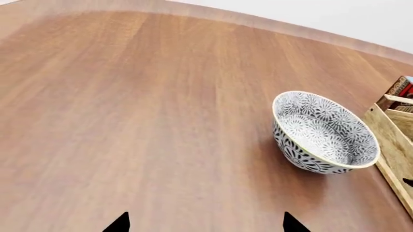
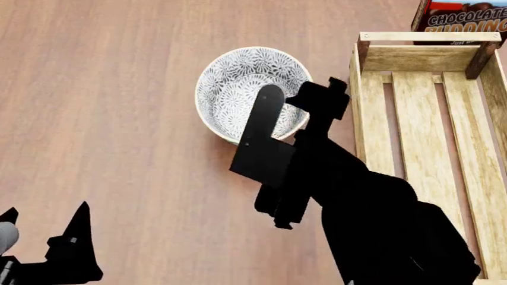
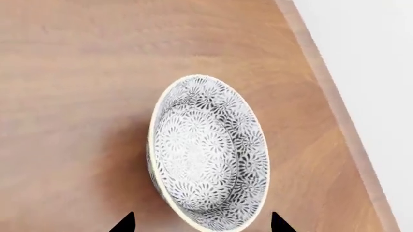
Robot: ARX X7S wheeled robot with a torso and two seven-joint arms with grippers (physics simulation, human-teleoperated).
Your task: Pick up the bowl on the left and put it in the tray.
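Standing upright on the wooden table (image 2: 103, 119), the bowl (image 2: 237, 89) sits just left of the tray (image 2: 431, 148), close to the far part of its left wall but with a thin strip of table showing between them. A chocolate pudding box (image 2: 463, 18) stands behind the tray's far end, touching or nearly touching it; which cannot be told. The tray's slatted floor holds nothing visible.

Across the head view the black right arm covers the bowl's right rim and part of the tray's left wall. The right gripper (image 3: 200, 223) hangs over the bowl, fingertips spread apart, one tip on each side of the bowl's near rim in its wrist view; no contact is visible. The left gripper (image 1: 205, 223) is low at the table's near-left, well apart from the bowl, its tips also spread and holding nothing.
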